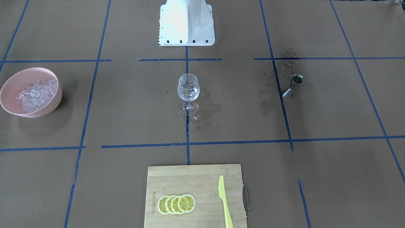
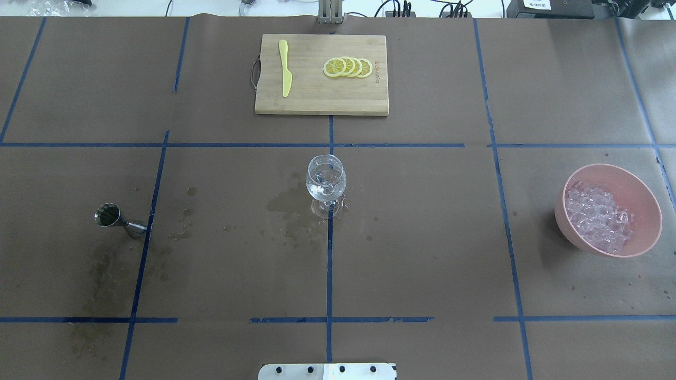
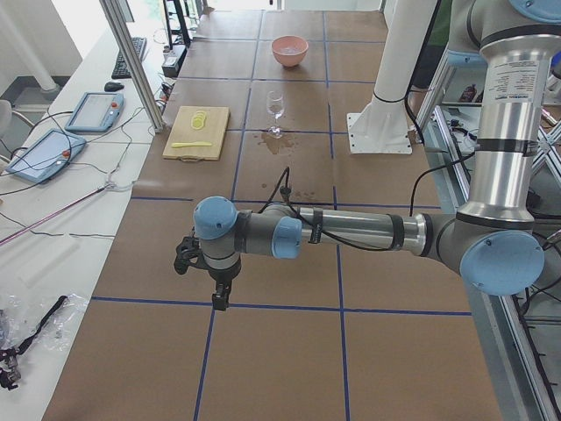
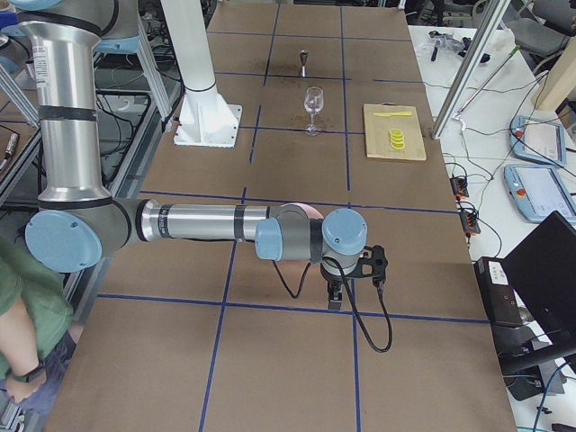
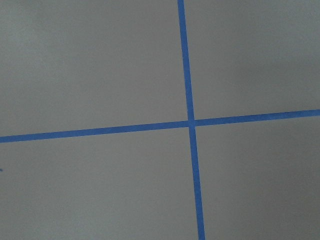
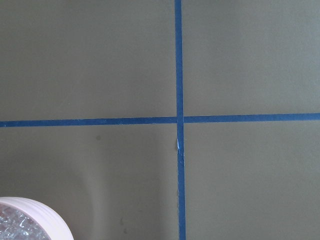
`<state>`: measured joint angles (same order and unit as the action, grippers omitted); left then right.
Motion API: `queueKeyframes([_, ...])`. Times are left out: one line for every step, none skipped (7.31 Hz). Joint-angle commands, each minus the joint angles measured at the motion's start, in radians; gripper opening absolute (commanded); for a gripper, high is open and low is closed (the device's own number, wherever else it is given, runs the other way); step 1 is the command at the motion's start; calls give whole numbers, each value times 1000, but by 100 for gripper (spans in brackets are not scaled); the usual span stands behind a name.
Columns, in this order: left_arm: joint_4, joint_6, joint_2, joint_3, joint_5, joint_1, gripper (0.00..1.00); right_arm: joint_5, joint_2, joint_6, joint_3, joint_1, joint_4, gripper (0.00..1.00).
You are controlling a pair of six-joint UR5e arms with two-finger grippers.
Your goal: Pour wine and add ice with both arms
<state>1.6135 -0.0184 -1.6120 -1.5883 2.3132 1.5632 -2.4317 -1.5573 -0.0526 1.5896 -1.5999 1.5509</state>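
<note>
Crossing brown paper, blue tape grid, wet stains near stemmed glass

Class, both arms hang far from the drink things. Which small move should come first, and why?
Probably swing the left end effector toward the jigger: it stands upright on that arm's side, the glass stands at centre, and this end effector hangs over taped paper well short of it.
</note>
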Motion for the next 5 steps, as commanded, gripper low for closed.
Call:
queueKeyframes([0, 0, 0, -33, 0, 0, 100, 0, 3, -1, 4, 0, 2, 100])
queueKeyframes([-4, 8, -2, -89, -2, 0, 100, -3, 3, -3, 4, 0, 2, 100])
queueKeyframes([-7, 15, -8, -172, -5, 0, 100, -4, 3, -4, 10, 0, 2, 100])
queueKeyframes([-7, 20, -9, -261, -6, -3, 100, -9, 3, -7, 13, 0, 2, 100])
queueKeyframes([-6, 108, -11, -336, -5, -29, 100, -9, 5, -18, 26, 0, 2, 100])
